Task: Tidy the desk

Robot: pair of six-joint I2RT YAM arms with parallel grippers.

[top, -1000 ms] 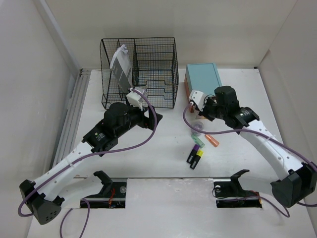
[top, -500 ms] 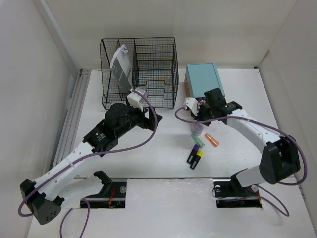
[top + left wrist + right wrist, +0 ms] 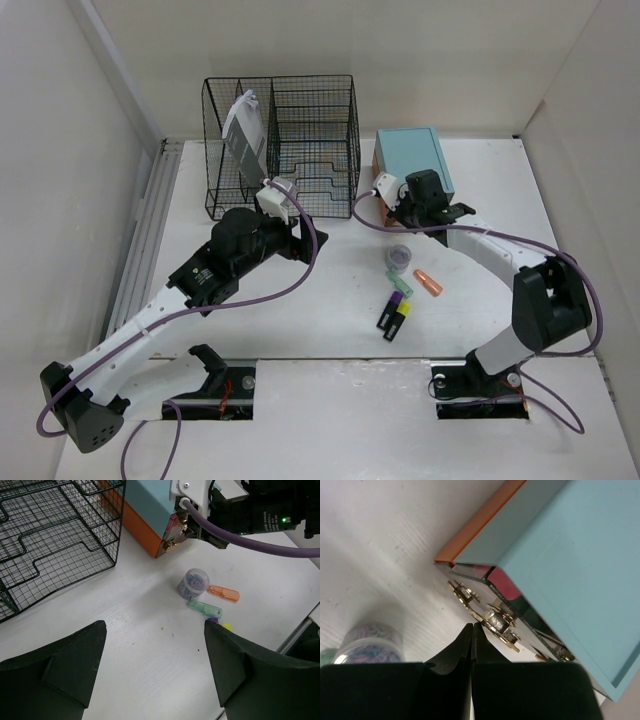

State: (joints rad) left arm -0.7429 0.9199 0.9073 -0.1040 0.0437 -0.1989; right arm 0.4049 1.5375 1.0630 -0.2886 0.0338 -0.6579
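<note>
The white desk [image 3: 330,300] carries a teal drawer box [image 3: 410,158] on an orange base. My right gripper [image 3: 472,626] is shut and holds nothing, its tips right at the gold fittings [image 3: 495,620] on the box's near face; in the top view it [image 3: 402,210] sits at that face. In front of the box lie a small clear jar [image 3: 399,257] of coloured bits, an orange highlighter [image 3: 429,283], a green marker [image 3: 205,609], and purple and yellow markers [image 3: 394,314]. My left gripper [image 3: 155,630] hangs open over bare desk, left of these.
A black wire-mesh rack [image 3: 280,145] stands at the back left with a grey-white item [image 3: 243,135] in its left compartment. A grey ribbed rail [image 3: 150,230] runs along the left edge. Two cut-outs [image 3: 215,385] [image 3: 480,390] lie near the arm bases. Walls enclose the desk.
The right arm lowered its shut gripper at the teal box's near face. The left arm stayed still.
</note>
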